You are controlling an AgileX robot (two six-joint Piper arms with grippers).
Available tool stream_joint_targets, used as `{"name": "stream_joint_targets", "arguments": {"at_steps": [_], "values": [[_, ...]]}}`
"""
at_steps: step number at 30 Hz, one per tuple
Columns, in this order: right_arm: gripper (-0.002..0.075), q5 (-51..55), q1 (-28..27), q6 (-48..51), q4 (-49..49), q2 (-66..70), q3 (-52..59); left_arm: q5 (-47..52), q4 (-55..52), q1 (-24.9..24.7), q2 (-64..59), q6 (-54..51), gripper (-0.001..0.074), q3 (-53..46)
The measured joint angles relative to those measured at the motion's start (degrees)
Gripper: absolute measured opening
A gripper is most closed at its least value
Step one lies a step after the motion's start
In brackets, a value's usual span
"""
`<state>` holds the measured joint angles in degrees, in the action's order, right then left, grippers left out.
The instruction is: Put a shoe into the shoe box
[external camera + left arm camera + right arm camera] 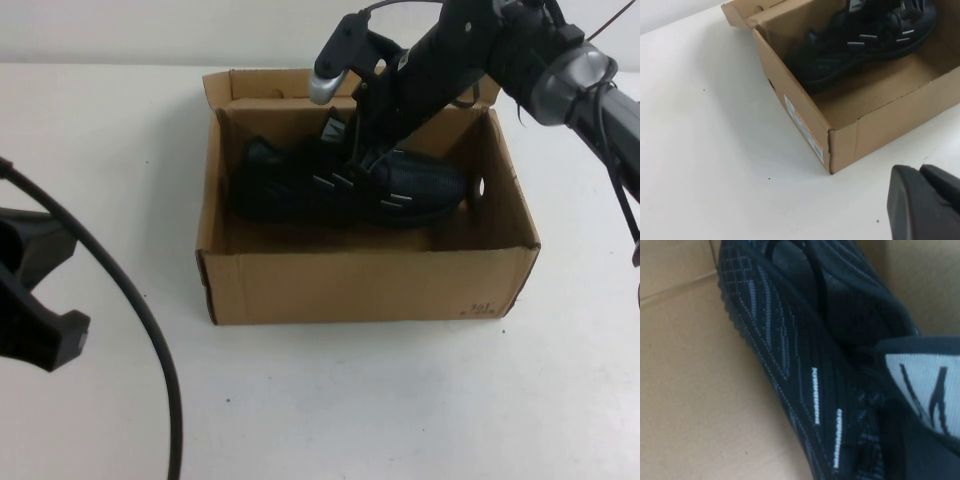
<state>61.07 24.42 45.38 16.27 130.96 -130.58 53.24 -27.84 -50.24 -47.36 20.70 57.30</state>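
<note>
The black knit shoe (300,185) lies inside the brown cardboard shoe box (360,285), toe to the right, its silver dash marks facing me. My right gripper (360,150) reaches down into the box and is shut on the shoe at its tongue. The right wrist view shows the shoe (770,330) very close, with its white tongue label (925,380) over the box floor (690,390). My left gripper (40,330) is shut and empty, high above the table's left. The left wrist view shows the left gripper (920,169), the box (880,120) and the shoe (840,55).
The box's flaps stand open at the back (240,85). A black cable (150,330) curves over the white table at the left. A printed label (805,127) is on the box's side wall.
</note>
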Motion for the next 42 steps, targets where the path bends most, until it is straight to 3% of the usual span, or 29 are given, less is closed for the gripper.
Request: {"name": "stream_joint_targets", "arguments": {"at_steps": [9, 17, 22, 25, 32, 36, 42], "values": [[0.0039, -0.5, 0.0, 0.0, -0.5, 0.6, 0.0, 0.0, 0.1, 0.0, 0.0, 0.0, -0.0001, 0.0], [0.0268, -1.6, 0.0, -1.1, -0.5, 0.3, -0.1, 0.2, 0.1, 0.0, 0.0, 0.0, -0.0001, 0.0], [0.03, -1.2, 0.0, -1.3, -0.5, -2.4, -0.1, 1.9, 0.1, 0.0, 0.0, 0.0, -0.0001, 0.0], [0.027, -0.2, 0.0, -2.1, -0.5, -5.1, -0.1, 2.3, 0.2, 0.0, 0.0, -0.3, -0.0001, 0.0], [0.0028, 4.2, 0.0, -3.1, -1.3, -15.1, -0.4, 5.7, -0.1, 0.0, 1.9, -16.8, -0.0001, 0.0], [-0.0007, 7.9, 0.0, -6.5, -1.8, -22.5, -0.5, 7.9, -4.3, 0.0, 2.7, -18.1, -0.0001, 0.0], [-0.0015, 11.3, 0.0, -19.2, -9.2, -33.2, -0.7, 5.8, -7.0, 0.0, 3.0, -9.9, -0.0001, 0.0]]}}
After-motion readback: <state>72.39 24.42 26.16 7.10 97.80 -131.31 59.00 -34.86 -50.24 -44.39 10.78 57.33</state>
